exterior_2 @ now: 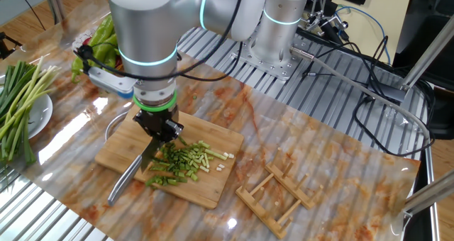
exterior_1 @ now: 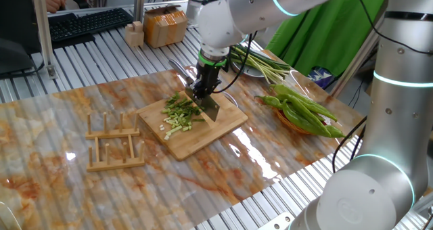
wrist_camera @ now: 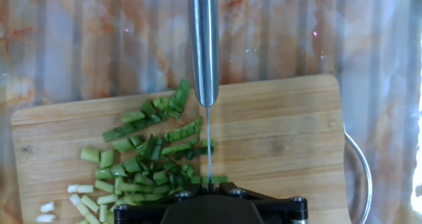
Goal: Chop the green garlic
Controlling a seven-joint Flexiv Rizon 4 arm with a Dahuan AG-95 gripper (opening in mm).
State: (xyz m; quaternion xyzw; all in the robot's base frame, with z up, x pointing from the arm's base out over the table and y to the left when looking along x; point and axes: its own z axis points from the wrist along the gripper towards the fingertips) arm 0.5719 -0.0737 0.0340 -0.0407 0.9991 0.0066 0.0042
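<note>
In one fixed view the tool [exterior_1: 203,89] points straight down, pinched tight on a knife [exterior_1: 211,108] whose blade meets the board [exterior_1: 223,125], with the garlic [exterior_1: 181,113] lying in cut bits beside it. In the other fixed view the bits [exterior_2: 181,161] spread just beside the blade [exterior_2: 149,156], while uncut stalks [exterior_2: 18,99] sit well apart near the desk [exterior_2: 333,149] edge. In the hand view the knife's edge [wrist_camera: 209,145] runs through the pile [wrist_camera: 148,155], most pieces on one side.

We see a wooden rack [exterior_1: 114,143] lying on the marbled table [exterior_1: 54,189], well apart from the green peppers [exterior_1: 304,110]. Long uncut stalks [exterior_2: 18,106] sit on a plate [exterior_2: 42,117]; keyboard [exterior_1: 88,24] at the far edge.
</note>
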